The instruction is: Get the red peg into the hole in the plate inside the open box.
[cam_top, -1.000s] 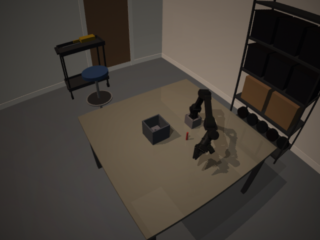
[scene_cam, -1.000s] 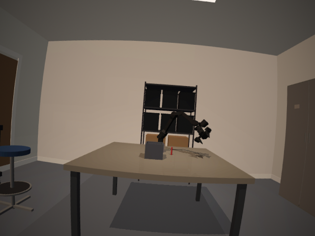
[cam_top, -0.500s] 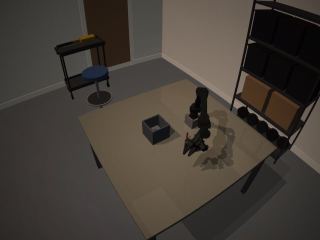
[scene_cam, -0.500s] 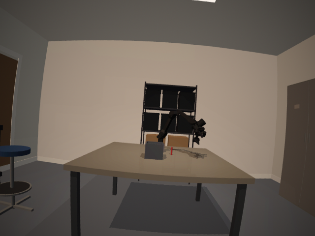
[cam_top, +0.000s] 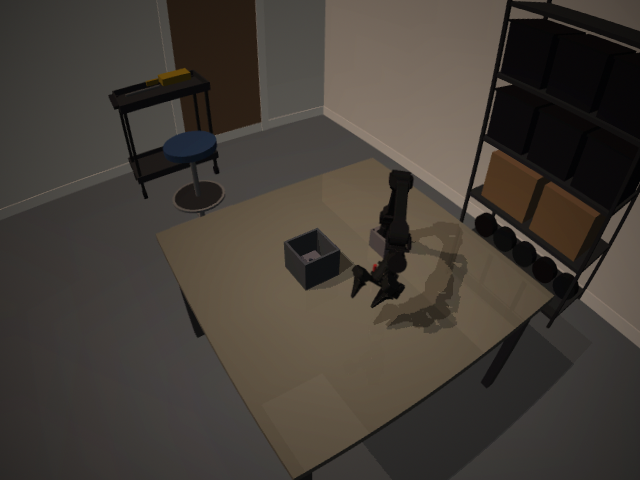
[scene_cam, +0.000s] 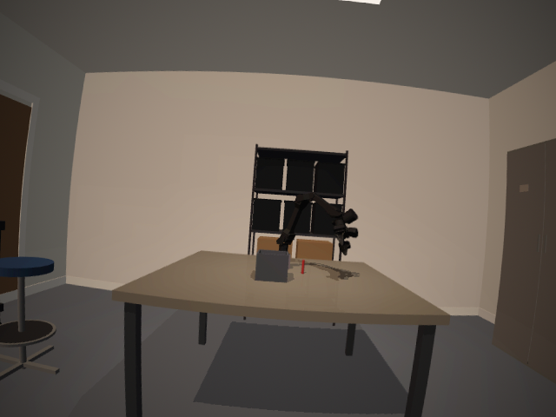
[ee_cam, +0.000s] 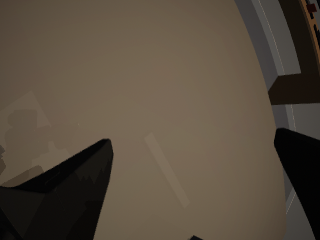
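Take the open box as your landmark: everything else is lying around it. Your red peg is standing upright on the table, beside the box and apart from it, on the side where the arm is working. In the top view the arm is hiding all but a speck of red; the exterior view is showing the peg's whole length.

Your gripper is hovering above the table, farther from the box than the peg is in the exterior view. Its fingers are spreading wide, released, with nothing between them. That spread is probably serving the approach, leaving room to straddle the peg, and the peg's upright stance is likely helping, since it is offering its sides to be pinched and is already pointing the way the hole would need it. The wrist view is showing bare tabletop between the fingertips and no peg, so you are probably needing to shift toward the box before lowering; a careless sweep could be tipping the peg over.

As for containers, the box is standing open at the top, its walls rising around a pale plate at the bottom. A dark mark is showing on that plate, perhaps the hole, but you are not seeing it clearly. The peg is not yet inside.

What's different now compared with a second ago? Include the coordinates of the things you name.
The gripper (cam_top: 362,301) (scene_cam: 349,240) (ee_cam: 198,142) has swung left in the top view, toward the box's side, and now covers most of the red peg (cam_top: 374,267) (scene_cam: 302,267) there. Its open fingers look more spread. Nothing has been grasped. Unchanged: the peg stands upright on the table (cam_top: 289,335) (scene_cam: 287,302) (ee_cam: 150,75), beside the open box (cam_top: 323,275) (scene_cam: 271,268).
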